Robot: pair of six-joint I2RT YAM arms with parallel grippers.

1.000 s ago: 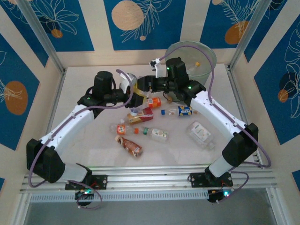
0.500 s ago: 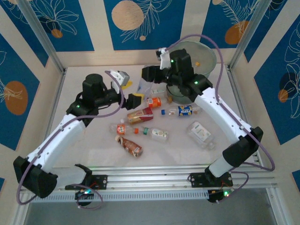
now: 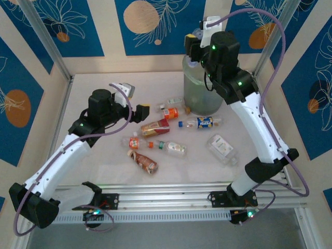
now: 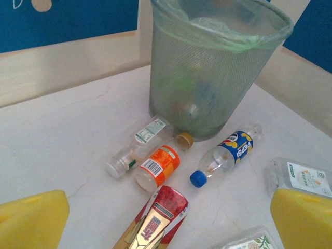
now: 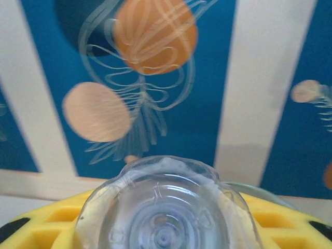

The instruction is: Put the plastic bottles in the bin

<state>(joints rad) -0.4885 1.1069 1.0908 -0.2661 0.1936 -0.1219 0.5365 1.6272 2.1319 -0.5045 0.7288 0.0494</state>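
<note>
Clear bottle (image 5: pixel 166 207) now up over the bin (image 3: pixel 205 93) at far right of bench (image 3: pixel 192 166), base toward cam, right claw (image 3: pixel 196 42) part-closed on it; 1 s ago that claw was up meeting the left one at the bottle. Left claw (image 3: pixel 141 111) has pulled back, jaws wide, empty. Bin: green liner (image 4: pixel 228 39), blurry green/blue shapes inside. Other bottles (image 3: pixel 155 127) lie loose in front, Pepsi one (image 4: pixel 228 153) near its base
</note>
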